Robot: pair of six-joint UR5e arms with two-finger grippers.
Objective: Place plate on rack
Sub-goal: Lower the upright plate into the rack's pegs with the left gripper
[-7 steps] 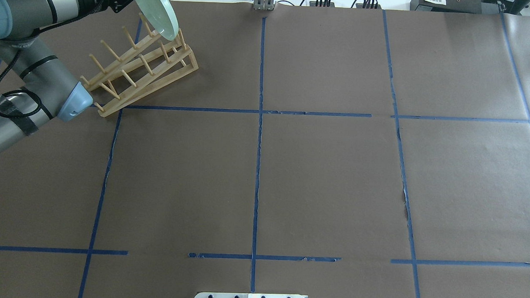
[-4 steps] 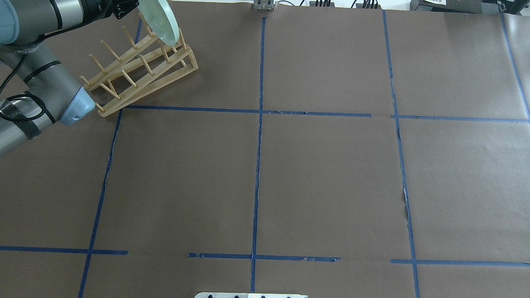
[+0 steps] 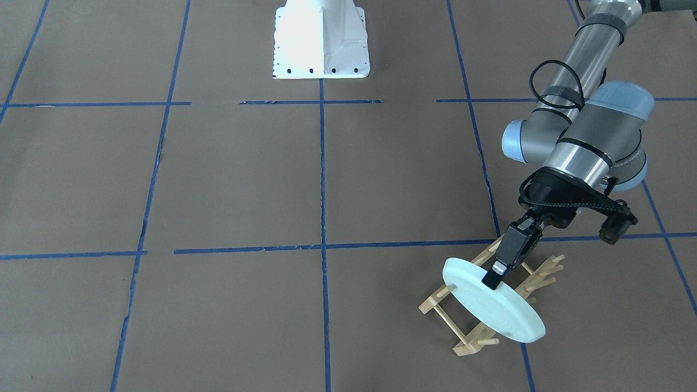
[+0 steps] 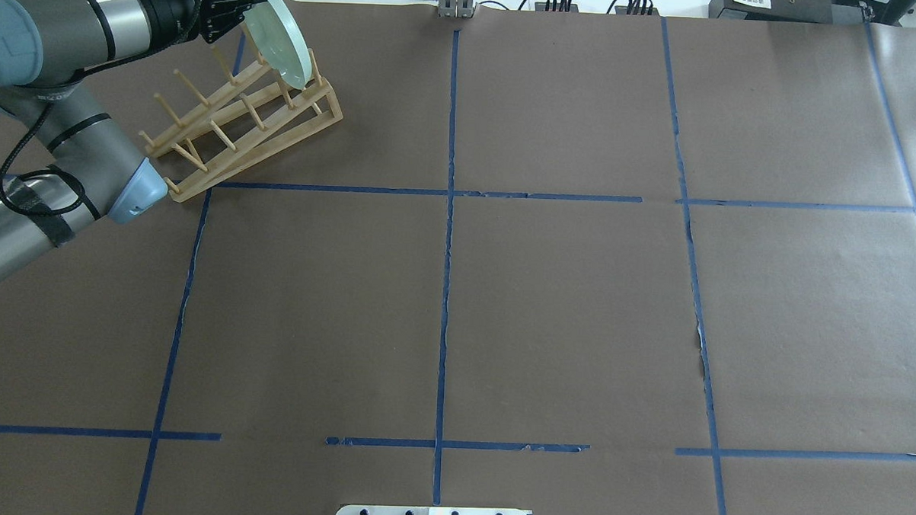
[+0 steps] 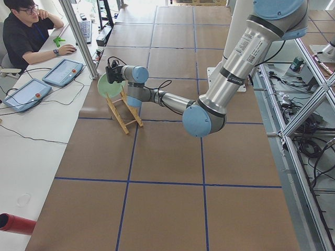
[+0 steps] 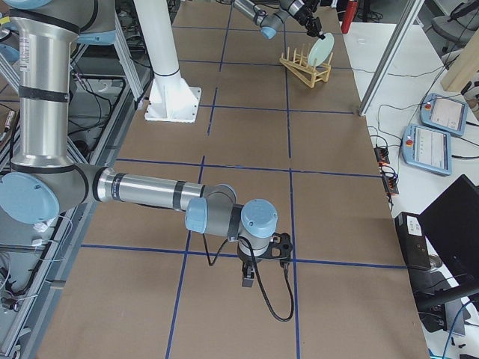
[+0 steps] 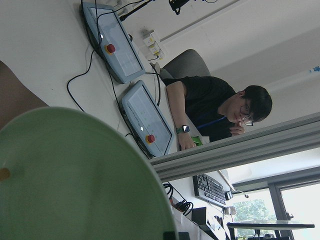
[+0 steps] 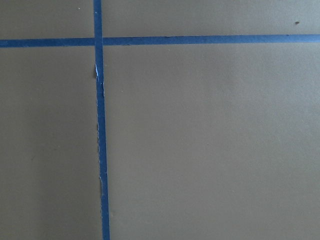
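Plate (image 3: 501, 313): held tilted over the rack (image 3: 465, 343), at the end farthest from the robot's base; its lower rim is seen among the last pegs (image 4: 313, 62), though contact with the rails cannot be told.
Left gripper (image 3: 491, 280): clamped on the plate's upper rim.
Front-facing view: the ringed face is shown, with one black finger (image 3: 509, 247) laid on it.
Overhead view: the plate is seen nearly edge-on.
Left wrist view: the frame is about a quarter filled by green plate; an operator (image 7: 220, 107) is seen beyond.
Left arm: stretched to the rack, wrist bent, gripper slanted down.
Right gripper (image 6: 251, 278): pointed down, well apart from the rack; whether its claw is apart or together cannot be told.
Right wrist view: only brown paper (image 8: 200, 140) and blue tape (image 8: 100, 150) are shown.
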